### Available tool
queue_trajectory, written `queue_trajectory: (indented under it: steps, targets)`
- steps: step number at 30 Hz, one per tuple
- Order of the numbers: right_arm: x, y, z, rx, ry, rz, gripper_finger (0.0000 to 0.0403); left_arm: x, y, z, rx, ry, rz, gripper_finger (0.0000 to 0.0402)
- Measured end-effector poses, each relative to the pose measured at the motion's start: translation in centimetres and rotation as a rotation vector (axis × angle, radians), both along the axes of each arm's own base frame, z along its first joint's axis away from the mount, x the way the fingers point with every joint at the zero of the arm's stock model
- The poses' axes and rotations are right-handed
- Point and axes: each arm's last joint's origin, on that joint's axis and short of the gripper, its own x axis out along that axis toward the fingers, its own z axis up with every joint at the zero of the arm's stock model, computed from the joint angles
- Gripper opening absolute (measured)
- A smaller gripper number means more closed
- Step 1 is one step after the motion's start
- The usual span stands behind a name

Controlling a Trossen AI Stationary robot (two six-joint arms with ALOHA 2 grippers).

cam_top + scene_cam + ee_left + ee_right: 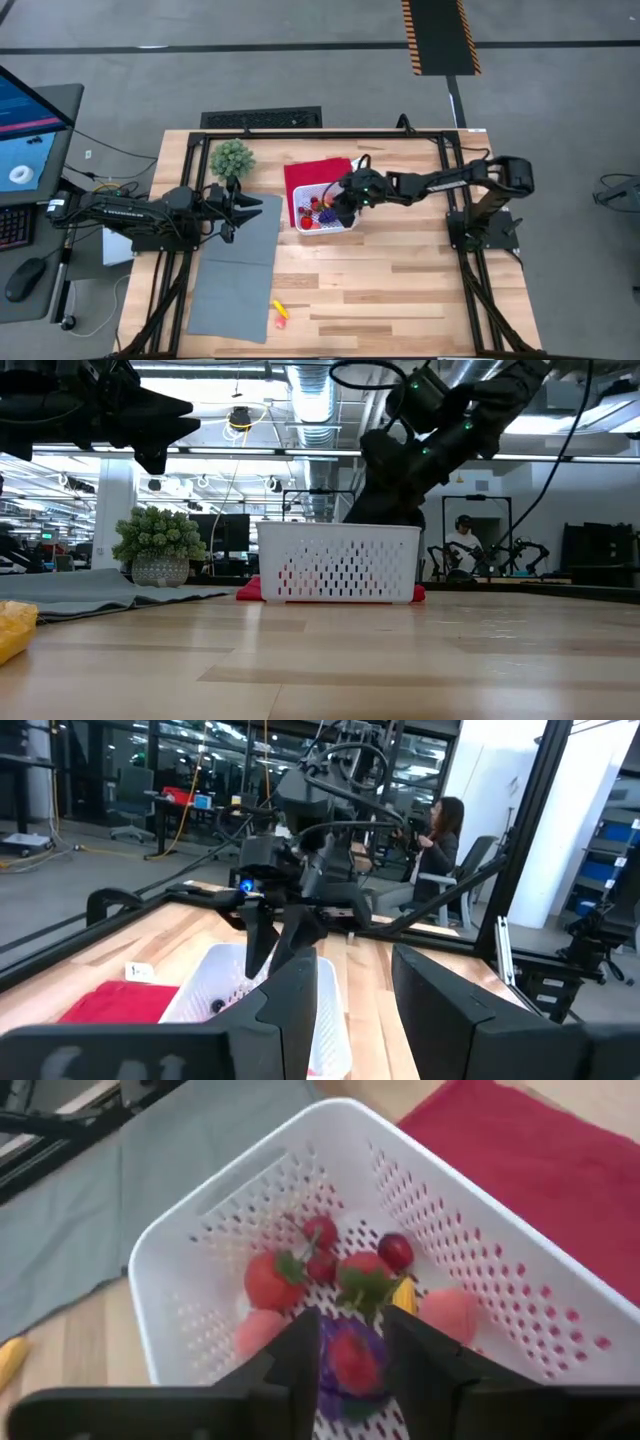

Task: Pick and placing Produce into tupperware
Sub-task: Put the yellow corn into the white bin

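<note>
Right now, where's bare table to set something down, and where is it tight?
Free: the bare wood right of the grey mat and below the white basket, beyond the loose yellow piece. Crowded: the basket, with the right gripper over it, red cloth beneath, plant and left gripper alongside.

a grey concrete floor (300,80) is surrounding the wooden desk (400,290), with a yellow-and-black striped strip (438,35) lying on it. a monitor (25,140) is glowing at one side. ceiling lights and silver ducts (310,395) are running overhead. a person (440,835) is sitting in a chair beyond the desk.
</note>
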Motion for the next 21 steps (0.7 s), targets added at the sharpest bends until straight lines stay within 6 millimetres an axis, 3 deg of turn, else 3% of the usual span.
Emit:
queue_trajectory:
  steps: [4,10,14,21]
  targets:
    - [0.4,0.1,1.3,-0.015,-0.044,0.030,0.0176,0.0,0.0,0.0,-0.001,0.000,0.000,0.0121]
    - [-0.5,2.0,5.8,-0.104,-0.187,0.184,0.0196,0.0,0.0,0.0,-0.032,-0.001,-0.004,0.0121]
    - [-1.9,4.9,8.5,-0.151,-0.271,0.347,0.0188,0.0,0.0,0.0,-0.058,-0.003,-0.013,0.0121]
    - [-4.3,11.5,10.3,-0.209,-0.339,0.623,0.0166,0.0,-0.2,-0.2,-0.090,0.024,-0.093,0.0121]
